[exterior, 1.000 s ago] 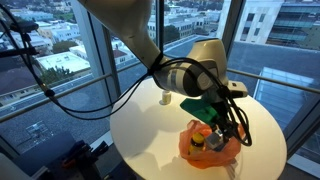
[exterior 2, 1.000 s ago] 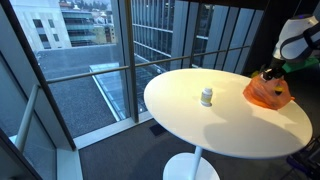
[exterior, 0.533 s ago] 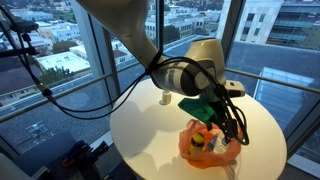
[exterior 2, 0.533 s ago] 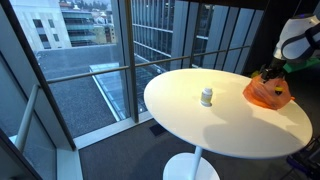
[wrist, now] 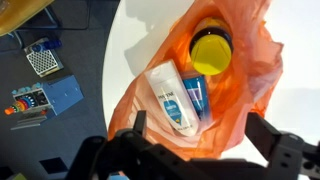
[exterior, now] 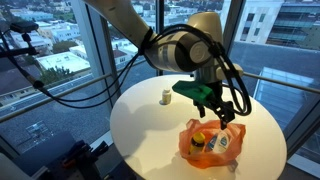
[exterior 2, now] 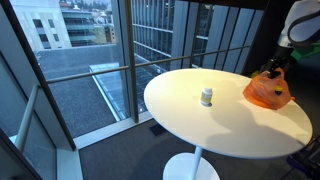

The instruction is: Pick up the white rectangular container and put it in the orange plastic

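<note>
While the claw (wrist: 198, 128) hangs over the orange plastic bag (wrist: 250, 80), its two dark fingers (wrist: 134, 128) stand spread wide at the lower edge of the wrist view. Nothing is between them, so the claw is empty. Directly beneath it, the white rectangular container (wrist: 170, 98) lies inside the bag, label side up and slanted. A smaller tube (wrist: 195, 95) with blue print lies against its side. Beyond these two, also in the bag, sits a round yellow lid (wrist: 211, 52). The bag's mouth is crumpled open around all three.

In an exterior view the claw (exterior: 218, 114) is just above the bag (exterior: 205, 155) and apart from it. The container (exterior: 226, 143) shows pale through the opening, next to the yellow lid (exterior: 200, 139). A green part (exterior: 195, 90) sits on the wrist above the fingers, and black cables (exterior: 236, 85) loop around the arm.

The bag rests on a round white desk (exterior: 140, 125). A small white pot (exterior: 166, 97) stands upright on the desk, well apart from the bag. In an exterior view the bag (exterior 2: 268, 92) sits towards one side of the desk (exterior 2: 220, 125), with the pot (exterior 2: 207, 97) nearer the middle. The claw is small there but can be made out. Tall windows (exterior 2: 100, 60) with city buildings behind them surround the desk. Past the desk's edge, the wrist view shows blue boards (wrist: 62, 95) on a dark floor.
</note>
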